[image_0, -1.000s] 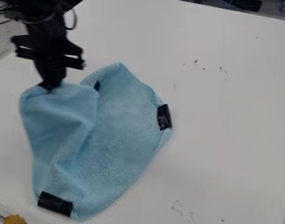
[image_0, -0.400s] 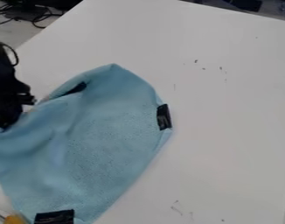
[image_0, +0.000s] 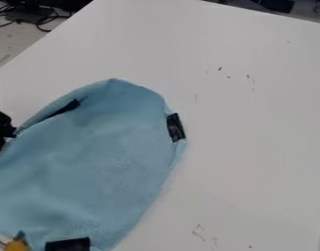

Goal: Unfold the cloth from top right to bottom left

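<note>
The jaws point(image_0: 1, 128) are at the left edge, against the near side of the blue cloth point(image_0: 91, 166); I cannot tell whether they are apart, together or clamped on it. Well below them is a yellow-orange object point(image_0: 17, 245); well above lie dark cables point(image_0: 39, 18). The cloth spreads rightward from them across the white counter point(image_0: 254, 122), a black patch point(image_0: 175, 127) on its far edge.

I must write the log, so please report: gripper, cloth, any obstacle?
Gripper at left edge of view, by the cloth. Cloth spread wide, lightly creased. Yellow thing at its lower edge, possibly in the way.
</note>
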`<state>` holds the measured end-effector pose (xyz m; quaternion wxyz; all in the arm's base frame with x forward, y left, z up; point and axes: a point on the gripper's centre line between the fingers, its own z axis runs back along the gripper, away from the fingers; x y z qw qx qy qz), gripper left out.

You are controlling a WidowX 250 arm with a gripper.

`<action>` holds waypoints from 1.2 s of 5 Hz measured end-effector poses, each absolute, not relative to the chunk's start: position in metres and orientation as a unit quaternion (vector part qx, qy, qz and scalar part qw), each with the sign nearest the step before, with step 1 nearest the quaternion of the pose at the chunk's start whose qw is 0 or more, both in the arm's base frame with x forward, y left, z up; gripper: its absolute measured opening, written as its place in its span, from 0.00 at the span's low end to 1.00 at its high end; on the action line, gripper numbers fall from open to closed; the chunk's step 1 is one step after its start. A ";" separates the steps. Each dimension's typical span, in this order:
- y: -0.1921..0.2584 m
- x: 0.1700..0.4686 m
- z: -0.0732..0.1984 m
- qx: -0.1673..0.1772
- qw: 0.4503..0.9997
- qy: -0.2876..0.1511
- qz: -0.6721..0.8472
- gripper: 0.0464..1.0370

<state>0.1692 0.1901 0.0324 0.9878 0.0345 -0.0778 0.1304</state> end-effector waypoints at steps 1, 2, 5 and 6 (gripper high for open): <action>0.195 0.159 0.030 0.043 0.986 -0.070 0.142 0.04; 0.201 0.153 0.024 0.045 0.985 -0.078 0.148 0.04; 0.218 0.167 0.030 0.074 0.991 -0.060 0.090 0.54; 0.227 0.180 0.056 0.111 0.992 -0.040 0.053 0.85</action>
